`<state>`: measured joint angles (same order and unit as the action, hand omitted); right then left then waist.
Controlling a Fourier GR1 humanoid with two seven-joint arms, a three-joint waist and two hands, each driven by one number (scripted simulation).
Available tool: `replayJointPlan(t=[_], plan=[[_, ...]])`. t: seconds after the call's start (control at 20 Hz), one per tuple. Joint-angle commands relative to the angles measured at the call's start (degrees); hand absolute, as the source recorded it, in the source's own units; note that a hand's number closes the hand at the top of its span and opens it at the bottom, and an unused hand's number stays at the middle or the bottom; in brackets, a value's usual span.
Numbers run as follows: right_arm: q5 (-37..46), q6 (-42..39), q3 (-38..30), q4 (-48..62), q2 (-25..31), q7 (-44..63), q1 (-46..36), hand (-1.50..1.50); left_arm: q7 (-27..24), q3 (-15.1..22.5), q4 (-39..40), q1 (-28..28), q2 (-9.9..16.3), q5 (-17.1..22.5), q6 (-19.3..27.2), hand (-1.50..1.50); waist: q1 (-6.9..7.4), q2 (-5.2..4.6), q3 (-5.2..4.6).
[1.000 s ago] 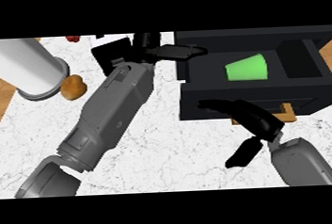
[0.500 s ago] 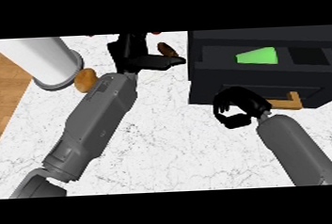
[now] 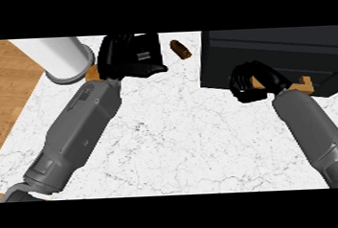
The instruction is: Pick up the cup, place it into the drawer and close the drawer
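Observation:
The black drawer cabinet [image 3: 282, 53] stands at the upper right with its drawer front flush, so the drawer is shut. No cup shows anywhere; it is hidden. My right hand [image 3: 252, 81] rests against the drawer front, fingers curled, just left of the wooden handle [image 3: 303, 84] and covering that handle's left end. My left hand [image 3: 130, 57] sits at the top middle of the counter with relaxed fingers and holds nothing.
A white cylinder [image 3: 59, 58] stands at the upper left, with a small orange thing [image 3: 92, 73] beside its foot. A small brown object [image 3: 179, 49] lies between my left hand and the cabinet. The white marble counter [image 3: 194, 143] ends at a wooden strip [image 3: 9, 103] on the left.
The drawer was open with the green cup showing inside; now it is shut and the cup is out of sight. My right hand moved forward against the drawer front.

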<state>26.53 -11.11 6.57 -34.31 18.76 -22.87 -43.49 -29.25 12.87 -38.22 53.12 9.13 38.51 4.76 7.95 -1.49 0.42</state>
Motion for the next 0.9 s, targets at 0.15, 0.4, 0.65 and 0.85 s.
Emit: replayJointPlan(t=[0.15, 0.4, 0.65, 0.85], plan=[[-2.35, 2.32, -6.35, 6.24, 4.31, 1.58, -9.14, 1.5, 1.07, 0.92, -2.43, -2.43, 1.22, -0.13, -2.22, -1.5, 2.57, -1.08, -0.09], [-4.48, -0.55, -8.03, 5.12, 6.61, 2.64, -10.56, 1.5, 1.39, 1.08, -2.78, -3.63, 1.66, 0.11, -3.7, -1.5, 3.25, -1.54, -0.21], [-5.82, -3.38, -8.64, 3.51, 9.03, 2.08, -9.52, 1.5, 1.77, 1.18, -4.23, -4.74, 3.15, 0.38, -5.74, -1.5, 4.46, -1.27, -0.24], [-7.62, -5.33, -9.49, 2.04, 8.9, 3.0, -10.21, 1.5, 2.01, 0.89, -4.99, -4.43, 2.59, 0.95, -6.01, -1.5, 4.81, -1.21, -0.29]])
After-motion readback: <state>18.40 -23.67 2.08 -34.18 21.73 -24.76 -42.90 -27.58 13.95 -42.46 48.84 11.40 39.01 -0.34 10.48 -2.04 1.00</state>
